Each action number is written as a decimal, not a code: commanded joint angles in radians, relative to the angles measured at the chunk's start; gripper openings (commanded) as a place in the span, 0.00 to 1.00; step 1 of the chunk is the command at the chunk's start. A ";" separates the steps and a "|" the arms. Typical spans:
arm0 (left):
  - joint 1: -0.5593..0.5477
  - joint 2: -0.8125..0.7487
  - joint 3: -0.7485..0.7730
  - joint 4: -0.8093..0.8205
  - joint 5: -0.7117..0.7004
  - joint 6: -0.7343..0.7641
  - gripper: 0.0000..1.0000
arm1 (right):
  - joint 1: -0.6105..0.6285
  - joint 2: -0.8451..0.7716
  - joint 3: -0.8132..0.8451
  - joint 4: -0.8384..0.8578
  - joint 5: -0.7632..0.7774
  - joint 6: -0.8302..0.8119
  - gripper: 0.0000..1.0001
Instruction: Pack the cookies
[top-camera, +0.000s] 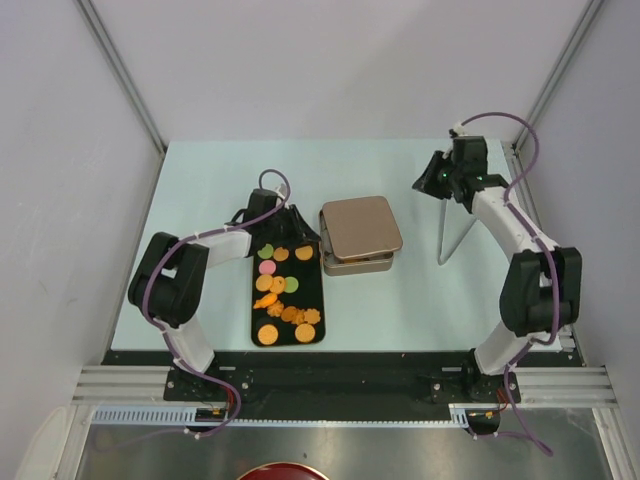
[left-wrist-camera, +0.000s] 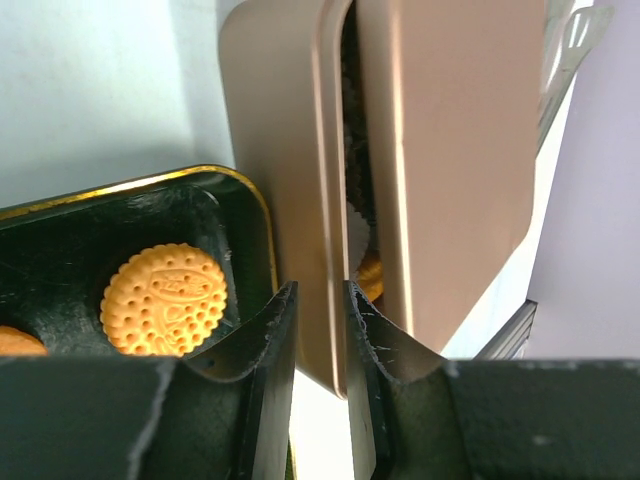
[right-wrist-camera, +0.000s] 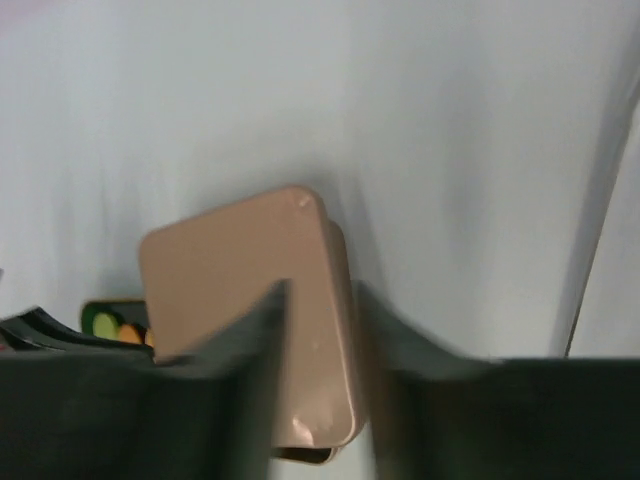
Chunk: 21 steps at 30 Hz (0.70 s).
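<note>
Looking at a pale green table (top-camera: 430, 300) first, both arms bolted at the near edge. Mid-table, got a rose-gold tin (top-camera: 358, 264) w/ its lid (top-camera: 361, 226) laid on top but skewed, not seated, leaving a gap along one side. Through that gap in the left wrist cam, can make out white paper cups (left-wrist-camera: 357, 235) inside.

Just left of the tin: long black tray (top-camera: 312, 272) w/ gold rim.

Left gripper (left-wrist-camera: 320, 292) parked low over the tray's far end, right by the tin. Fingers pinched nearly together, only a thin slit, gripping nothing.

Right gripper (right-wrist-camera: 320, 292) up in the air over the far-right of the table, well apart from tin and tray, tin showing in its cam. Same deal: fingers close together, nothing btwn them.

Cookies (top-camera: 281, 298) spread along the tray. Mostly round orange, plus one pink, a couple green, some irregular orange ones around the middle.
</note>
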 joint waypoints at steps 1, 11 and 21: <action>-0.009 -0.058 0.003 0.016 -0.020 0.019 0.29 | 0.044 0.135 0.126 -0.167 0.036 -0.126 0.00; -0.018 -0.047 0.022 -0.047 -0.083 0.041 0.26 | 0.088 0.334 0.236 -0.254 0.173 -0.099 0.00; -0.031 0.001 0.048 -0.075 -0.093 0.042 0.24 | 0.154 0.440 0.324 -0.288 0.182 -0.132 0.00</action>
